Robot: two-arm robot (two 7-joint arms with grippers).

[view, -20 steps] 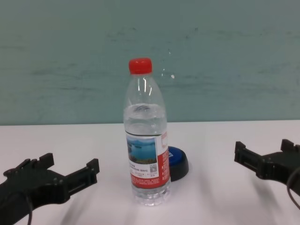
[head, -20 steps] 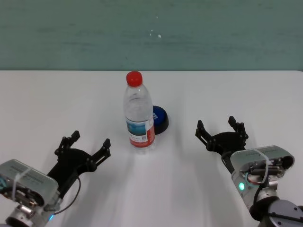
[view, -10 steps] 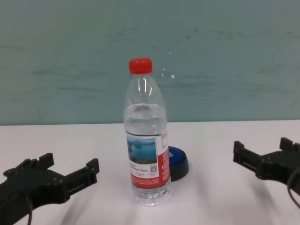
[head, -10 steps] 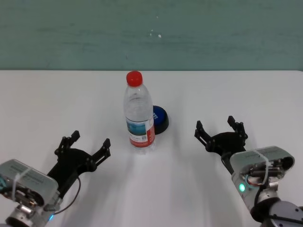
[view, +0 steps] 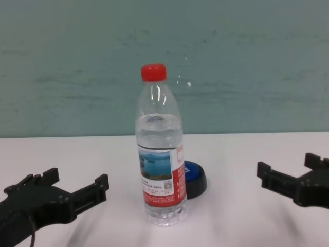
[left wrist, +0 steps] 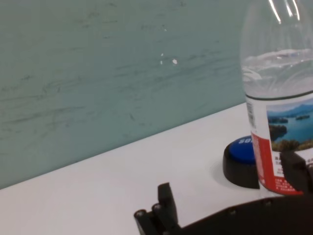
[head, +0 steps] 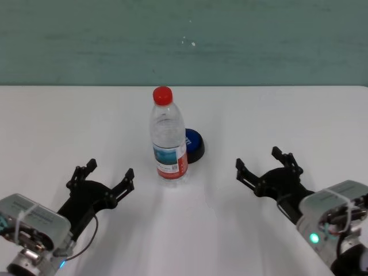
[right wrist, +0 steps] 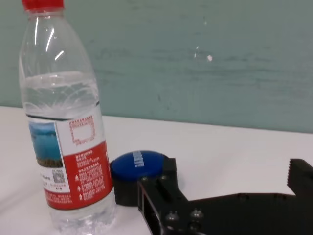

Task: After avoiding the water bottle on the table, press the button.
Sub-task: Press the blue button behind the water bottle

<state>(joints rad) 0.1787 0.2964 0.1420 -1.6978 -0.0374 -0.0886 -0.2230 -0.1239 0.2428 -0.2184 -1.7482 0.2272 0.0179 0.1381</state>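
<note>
The water bottle stands upright on the white table, near its middle. The blue button sits just behind it to the right, partly hidden by it. My right gripper is open and empty, low over the table to the right of the button and apart from it. My left gripper is open and empty, to the left of the bottle and nearer to me. The right wrist view shows the bottle and the button beyond the open right gripper.
A teal wall rises behind the table's far edge. In the chest view the bottle stands between my left gripper and right gripper, with the button behind it.
My right arm has drawn back to the right, its fingers now angled more toward the button. The left arm, the bottle and the button have not moved.
</note>
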